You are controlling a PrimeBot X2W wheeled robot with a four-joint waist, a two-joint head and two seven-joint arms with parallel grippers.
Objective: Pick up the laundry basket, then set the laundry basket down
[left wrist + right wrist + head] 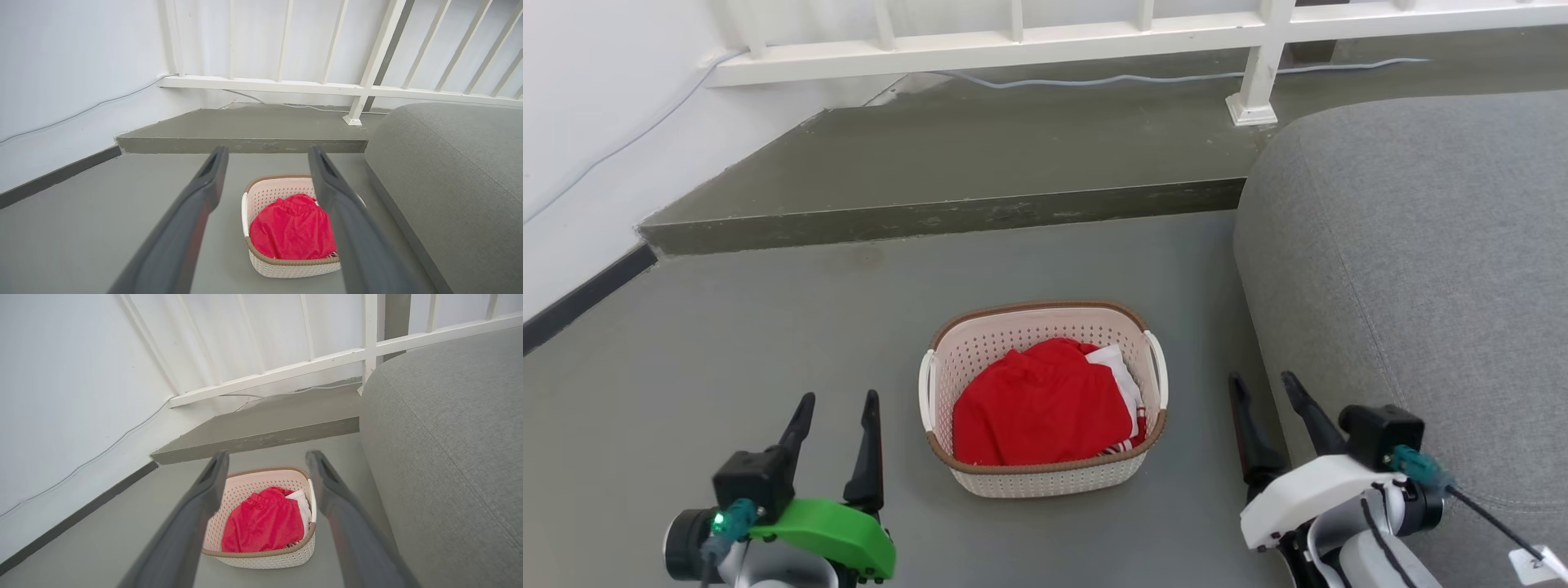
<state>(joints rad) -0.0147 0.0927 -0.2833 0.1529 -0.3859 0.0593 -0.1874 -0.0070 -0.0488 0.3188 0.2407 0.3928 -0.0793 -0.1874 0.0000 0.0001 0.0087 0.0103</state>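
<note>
The laundry basket (1013, 482) stands on the grey floor, cream-white and perforated with a brown woven-look rim and white side handles; red and white clothes lie inside it. My left gripper (837, 408) hovers open to the basket's left, apart from it. To the basket's right, beside the sofa, my right gripper (1264, 388) is open too. In the left wrist view the basket (294, 267) sits below and between my open fingers (204, 192). The right wrist view shows the basket (265, 557) under that arm's spread fingers (327, 490).
A grey sofa (1421, 261) fills the right side, close to the basket and my right arm. A raised step (947, 216) crosses behind the basket, with a white railing (1013, 41) and a cable beyond. A white wall runs along the left.
</note>
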